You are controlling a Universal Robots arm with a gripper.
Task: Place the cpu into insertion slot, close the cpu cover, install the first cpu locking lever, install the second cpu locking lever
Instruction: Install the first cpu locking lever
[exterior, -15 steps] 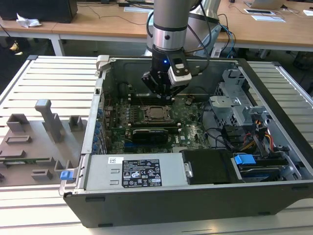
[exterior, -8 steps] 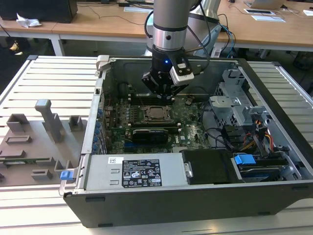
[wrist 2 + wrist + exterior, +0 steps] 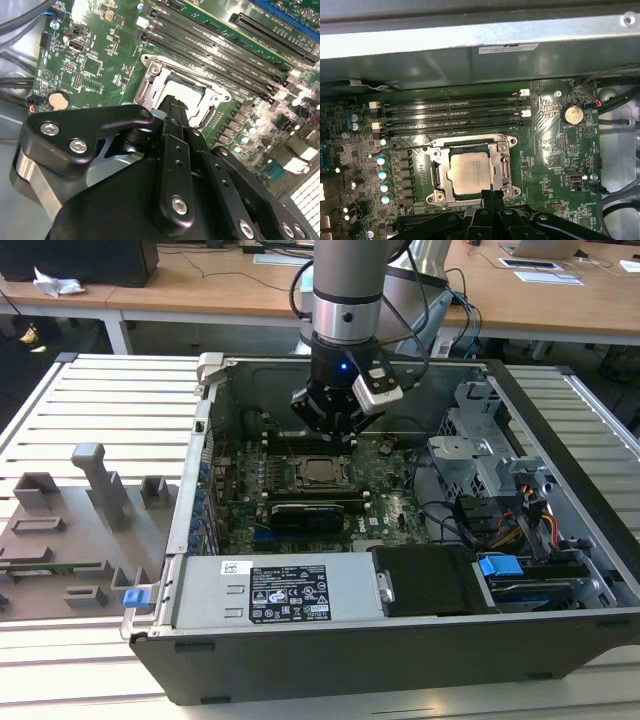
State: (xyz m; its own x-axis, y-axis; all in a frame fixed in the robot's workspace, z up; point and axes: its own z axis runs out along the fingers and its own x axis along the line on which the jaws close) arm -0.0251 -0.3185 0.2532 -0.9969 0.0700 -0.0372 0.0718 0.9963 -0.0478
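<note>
The cpu (image 3: 470, 171), a silver-grey square chip, lies flat in the insertion slot (image 3: 512, 141) on the green motherboard. The cpu cover (image 3: 436, 172), a silver frame, lies down around the chip's edges. A thin wire lever (image 3: 410, 147) sticks out from the socket's corner on the side that faces the memory slots. My gripper (image 3: 492, 198) hovers at the socket's opposite edge, with its black fingers pressed together and nothing between them. In the second wrist view the gripper (image 3: 172, 107) stands just over the cpu (image 3: 176, 89). In the exterior view the gripper (image 3: 335, 435) hangs inside the open computer case, just above the cpu (image 3: 322, 472).
Long black memory slots (image 3: 450, 112) lie beside the socket, with a coin battery (image 3: 572, 114) further off. The case wall (image 3: 470, 45) rises behind them. A power supply (image 3: 270, 590), a drive cage (image 3: 480, 455) and cables crowd the case. A grey fixture (image 3: 70, 530) lies at the exterior view's left.
</note>
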